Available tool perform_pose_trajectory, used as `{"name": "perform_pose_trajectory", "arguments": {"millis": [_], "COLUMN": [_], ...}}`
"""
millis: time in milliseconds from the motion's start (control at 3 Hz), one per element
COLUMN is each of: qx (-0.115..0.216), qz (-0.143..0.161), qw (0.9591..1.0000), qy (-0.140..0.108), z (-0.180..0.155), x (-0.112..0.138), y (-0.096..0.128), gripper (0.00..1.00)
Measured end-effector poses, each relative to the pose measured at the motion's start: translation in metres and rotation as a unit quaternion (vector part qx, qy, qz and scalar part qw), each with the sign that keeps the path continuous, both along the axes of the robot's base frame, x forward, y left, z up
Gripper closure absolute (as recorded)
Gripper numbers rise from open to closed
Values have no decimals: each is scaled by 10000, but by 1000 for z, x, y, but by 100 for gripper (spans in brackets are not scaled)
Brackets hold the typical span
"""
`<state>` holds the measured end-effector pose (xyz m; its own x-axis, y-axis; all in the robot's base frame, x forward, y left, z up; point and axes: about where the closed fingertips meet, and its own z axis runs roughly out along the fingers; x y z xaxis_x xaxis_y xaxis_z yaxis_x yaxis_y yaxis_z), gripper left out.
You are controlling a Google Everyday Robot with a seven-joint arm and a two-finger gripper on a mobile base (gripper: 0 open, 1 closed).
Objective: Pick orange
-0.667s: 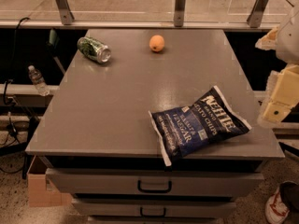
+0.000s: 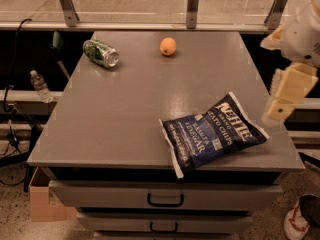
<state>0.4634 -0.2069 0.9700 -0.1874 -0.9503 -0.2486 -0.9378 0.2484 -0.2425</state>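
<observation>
The orange (image 2: 168,46) is a small round fruit resting at the far middle of the grey cabinet top (image 2: 130,109). My gripper (image 2: 286,95) hangs at the right edge of the view, beside the cabinet's right side and just right of the chip bag. It is well to the right of the orange, nearer the front, and holds nothing that I can see.
A green drink can (image 2: 101,53) lies on its side at the far left of the top. A blue Kettle chip bag (image 2: 212,131) lies at the front right corner. Drawers (image 2: 165,198) are below the front edge. A water bottle (image 2: 40,86) stands at the left.
My gripper has shifted a little to the left at the right side. The orange, can and bag have not moved.
</observation>
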Motion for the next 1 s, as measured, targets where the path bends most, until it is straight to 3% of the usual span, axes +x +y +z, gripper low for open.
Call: {"name": "perform_pose_trajectory", "arguments": {"millis": [333,667,1000], "qx": [435,878,1198], "qz": [254,437,458], "qw": [9985,9935,9882], "qy": [-204,-584,-836], "z": [-7,-8,-2], "x": [60,130,184], "y": [30,67,98], "gripper": [0,0,0]}}
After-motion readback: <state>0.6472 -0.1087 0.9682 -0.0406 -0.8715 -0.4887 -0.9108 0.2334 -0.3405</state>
